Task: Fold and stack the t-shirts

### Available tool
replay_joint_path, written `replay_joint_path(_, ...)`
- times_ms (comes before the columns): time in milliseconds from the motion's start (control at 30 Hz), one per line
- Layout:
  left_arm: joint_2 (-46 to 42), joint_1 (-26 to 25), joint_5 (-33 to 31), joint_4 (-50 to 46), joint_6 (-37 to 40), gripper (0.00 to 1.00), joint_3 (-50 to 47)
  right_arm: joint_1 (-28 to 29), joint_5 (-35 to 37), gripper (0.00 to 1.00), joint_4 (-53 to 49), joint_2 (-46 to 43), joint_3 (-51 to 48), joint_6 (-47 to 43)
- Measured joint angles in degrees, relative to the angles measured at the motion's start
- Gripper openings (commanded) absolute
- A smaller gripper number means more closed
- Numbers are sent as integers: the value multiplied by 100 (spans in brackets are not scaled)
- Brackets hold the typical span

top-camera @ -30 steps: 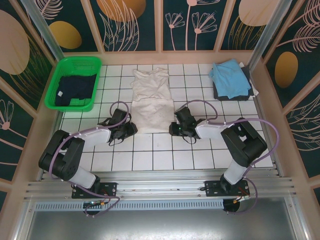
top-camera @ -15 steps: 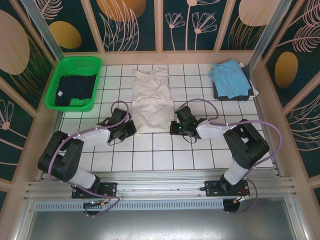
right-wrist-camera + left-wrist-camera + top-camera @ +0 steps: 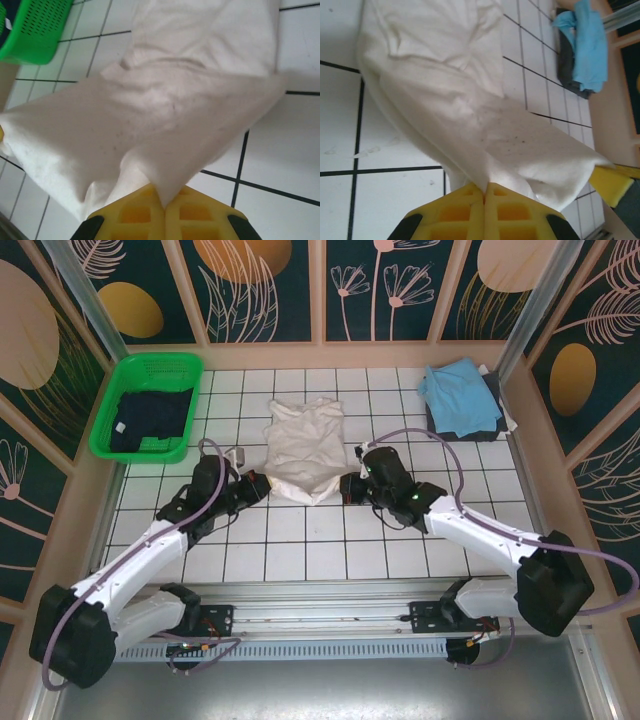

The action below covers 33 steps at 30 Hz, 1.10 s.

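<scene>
Both my arms have lifted up since a second ago, raising the near hem of the cream-white shirt (image 3: 303, 445), which lies on the surface (image 3: 330, 550) to the right of the green basket (image 3: 150, 368). My left gripper (image 3: 255, 487) and right gripper (image 3: 350, 485) are each clamped tight on a hem corner. If either corner slips, or one arm leads, I expect a crooked, bunched fold.
</scene>
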Motion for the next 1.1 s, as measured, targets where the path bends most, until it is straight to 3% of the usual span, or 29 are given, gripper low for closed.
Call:
replay_joint_path(300,699,61,-542,-367,33,0,1318,-330,35,0,-52,498,1196,-269)
replay_joint_path(600,2017,791,-741,-236,50,0,2168,-1255,-721,0,247,1939,1827,-284)
replay_joint_path(1100,5027,1478,0,-175,225,0,4352,-2087,-1851,0,402,4214,3899,-304)
